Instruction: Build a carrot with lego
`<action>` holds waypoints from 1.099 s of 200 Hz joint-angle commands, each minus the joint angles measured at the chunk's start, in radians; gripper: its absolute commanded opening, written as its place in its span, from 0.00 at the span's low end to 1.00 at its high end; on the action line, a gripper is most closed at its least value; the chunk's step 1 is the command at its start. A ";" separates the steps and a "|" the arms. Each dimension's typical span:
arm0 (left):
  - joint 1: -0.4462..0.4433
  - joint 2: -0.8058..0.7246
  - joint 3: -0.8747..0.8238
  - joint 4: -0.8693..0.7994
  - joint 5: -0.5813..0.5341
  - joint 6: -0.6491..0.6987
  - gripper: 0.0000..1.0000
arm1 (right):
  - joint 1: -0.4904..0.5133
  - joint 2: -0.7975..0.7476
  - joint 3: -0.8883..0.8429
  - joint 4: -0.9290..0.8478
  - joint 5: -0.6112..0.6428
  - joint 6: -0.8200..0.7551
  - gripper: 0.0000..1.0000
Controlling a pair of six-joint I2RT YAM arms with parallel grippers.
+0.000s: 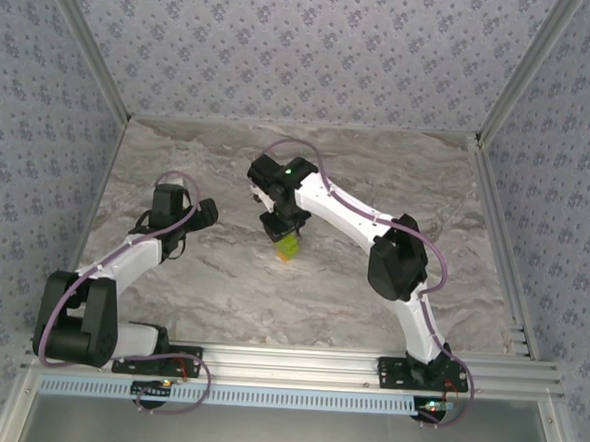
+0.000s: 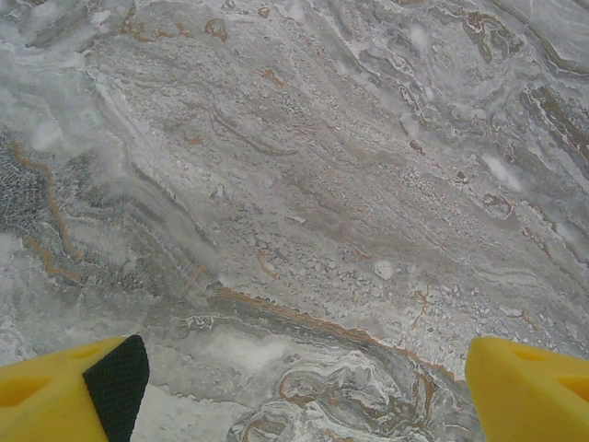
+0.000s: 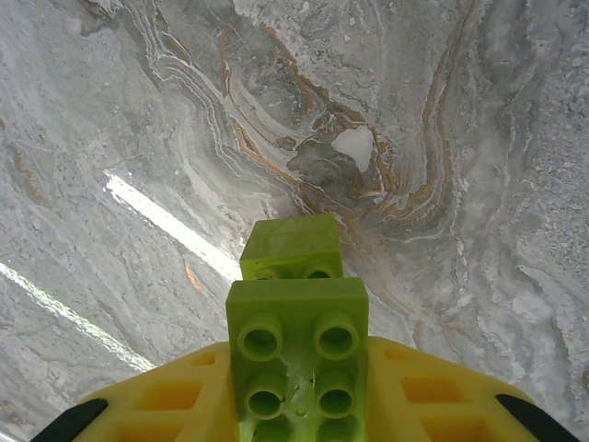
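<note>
My right gripper (image 1: pixel 283 226) is shut on a small lego build (image 1: pixel 289 247) near the middle of the table. From above the build is lime-green with a bit of orange at its near end, so it reads as the carrot. The right wrist view has a studded lime-green brick (image 3: pixel 298 354) clamped between the yellow fingers (image 3: pixel 175 396), with a smaller green brick (image 3: pixel 293 247) joined beyond it; the orange part is hidden there. My left gripper (image 1: pixel 206 214) stands to the left, apart from the build. It is open (image 2: pixel 304 391) over bare marble with nothing between its fingers.
The marble table (image 1: pixel 398 167) is boxed in by patterned walls at the back and both sides. An aluminium rail (image 1: pixel 306 362) runs along the near edge, where both arm bases are bolted.
</note>
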 commanded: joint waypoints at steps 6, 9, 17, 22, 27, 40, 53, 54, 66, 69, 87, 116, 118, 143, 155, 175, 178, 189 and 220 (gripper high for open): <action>0.003 -0.011 0.003 0.013 0.016 0.009 0.91 | 0.004 0.069 -0.077 -0.060 0.000 -0.021 0.34; 0.003 -0.010 0.003 0.013 0.015 0.009 0.91 | 0.003 0.067 -0.077 -0.060 -0.001 -0.022 0.34; 0.003 -0.011 0.003 0.013 0.015 0.009 0.91 | -0.001 0.060 -0.075 -0.059 -0.006 -0.025 0.34; 0.003 -0.010 0.003 0.013 0.016 0.009 0.91 | -0.003 0.057 -0.073 -0.060 -0.010 -0.027 0.34; 0.003 -0.010 0.003 0.013 0.015 0.009 0.91 | -0.004 0.053 -0.068 -0.060 -0.012 -0.028 0.34; 0.003 -0.010 0.003 0.013 0.016 0.009 0.91 | -0.009 0.046 -0.051 -0.064 -0.021 -0.033 0.34; 0.003 -0.010 0.003 0.013 0.016 0.009 0.91 | -0.013 0.043 -0.025 -0.072 -0.027 -0.038 0.34; 0.003 -0.010 0.003 0.013 0.016 0.009 0.91 | -0.012 0.043 -0.022 -0.073 -0.028 -0.039 0.34; 0.003 -0.010 0.003 0.013 0.016 0.009 0.91 | -0.014 0.041 0.006 -0.083 -0.033 -0.043 0.34; 0.003 -0.010 0.003 0.013 0.016 0.009 0.91 | -0.015 0.042 0.015 -0.085 -0.035 -0.045 0.34; 0.003 -0.011 0.003 0.013 0.016 0.011 0.91 | -0.017 0.038 0.062 -0.103 -0.043 -0.050 0.34; 0.003 -0.012 0.003 0.012 0.016 0.011 0.91 | -0.022 0.028 0.121 -0.125 -0.043 -0.056 0.34; 0.003 -0.011 0.003 0.012 0.016 0.010 0.91 | -0.021 0.028 0.123 -0.126 -0.043 -0.056 0.34; 0.003 -0.013 0.003 0.012 0.016 0.011 0.91 | -0.026 0.005 0.124 -0.126 -0.037 -0.055 0.34; 0.003 -0.014 0.001 0.012 0.017 0.009 0.91 | -0.026 -0.007 0.115 -0.122 -0.032 -0.052 0.33; 0.003 -0.014 0.001 0.013 0.017 0.010 0.91 | -0.027 -0.024 0.088 -0.111 -0.029 -0.046 0.33; 0.003 -0.015 0.001 0.013 0.017 0.009 0.91 | -0.028 -0.026 0.082 -0.108 -0.026 -0.046 0.33; 0.003 -0.015 0.001 0.013 0.016 0.009 0.91 | -0.027 -0.035 0.058 -0.094 -0.024 -0.043 0.33; 0.003 -0.014 0.001 0.013 0.016 0.009 0.91 | -0.024 -0.051 -0.009 -0.050 -0.028 -0.039 0.33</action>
